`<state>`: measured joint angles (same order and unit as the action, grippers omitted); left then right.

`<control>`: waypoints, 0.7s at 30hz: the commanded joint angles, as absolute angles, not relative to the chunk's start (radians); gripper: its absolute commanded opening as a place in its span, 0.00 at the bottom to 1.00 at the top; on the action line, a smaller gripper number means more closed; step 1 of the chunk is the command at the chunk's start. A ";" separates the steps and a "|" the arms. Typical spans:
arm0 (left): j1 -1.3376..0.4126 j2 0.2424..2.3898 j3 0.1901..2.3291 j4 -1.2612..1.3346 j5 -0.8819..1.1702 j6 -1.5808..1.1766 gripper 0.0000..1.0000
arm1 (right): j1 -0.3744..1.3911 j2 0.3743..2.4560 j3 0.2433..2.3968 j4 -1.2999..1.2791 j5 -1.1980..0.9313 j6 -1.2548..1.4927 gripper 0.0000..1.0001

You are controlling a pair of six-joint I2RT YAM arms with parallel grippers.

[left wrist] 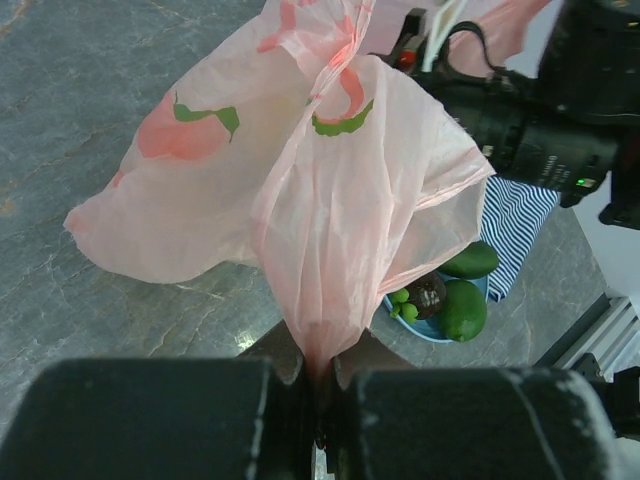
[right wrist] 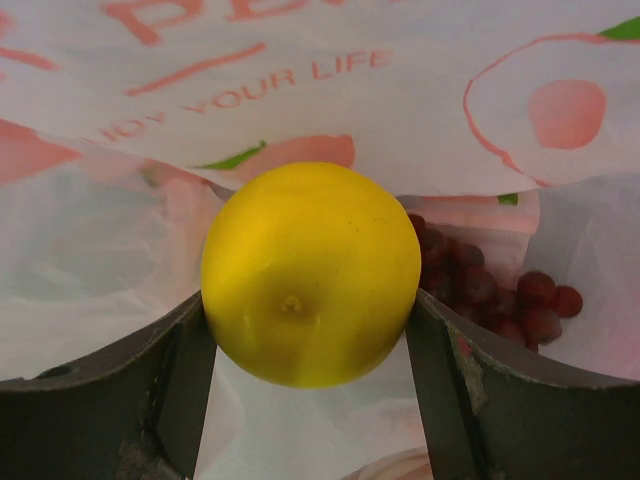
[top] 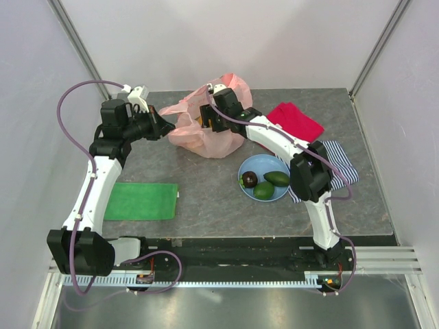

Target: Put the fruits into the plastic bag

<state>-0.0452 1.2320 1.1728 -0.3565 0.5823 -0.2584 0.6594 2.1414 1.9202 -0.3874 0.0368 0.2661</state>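
Observation:
The pink plastic bag (top: 206, 130) lies at the back middle of the table. My left gripper (top: 164, 127) is shut on a gathered edge of the bag (left wrist: 330, 180) and holds it up; the jaws (left wrist: 320, 365) pinch the plastic. My right gripper (top: 204, 118) is at the bag's mouth, shut on the yellow citrus (right wrist: 310, 275). The dark red grapes (right wrist: 490, 290) lie inside the bag (right wrist: 300, 90), behind the citrus. On the blue plate (top: 255, 163) are the dark round fruit (top: 250, 179), the avocado (top: 277, 179) and the lime (top: 264, 190).
A green cloth (top: 140, 201) lies at the front left. A red folded cloth (top: 295, 120) lies at the back right. A striped cloth (top: 341, 168) lies under the right arm, beside the plate. The right arm (left wrist: 540, 130) reaches across over the bag.

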 commanded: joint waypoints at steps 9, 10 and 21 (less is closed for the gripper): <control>-0.040 1.236 1.177 -0.324 0.604 -0.253 0.02 | 0.661 2.209 2.003 -0.551 0.100 0.282 0.64; -0.040 1.236 1.177 -0.325 0.606 -0.255 0.02 | 0.660 2.207 2.000 -0.552 0.098 0.279 0.68; -0.040 1.243 1.178 -0.325 0.617 -0.256 0.01 | 0.661 2.183 1.985 -0.538 0.077 0.265 0.98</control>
<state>-0.0452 1.2373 1.1728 -0.3569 0.5869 -0.2588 0.6594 2.2082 1.9625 -0.5407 0.0719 0.2722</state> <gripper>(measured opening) 0.032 0.922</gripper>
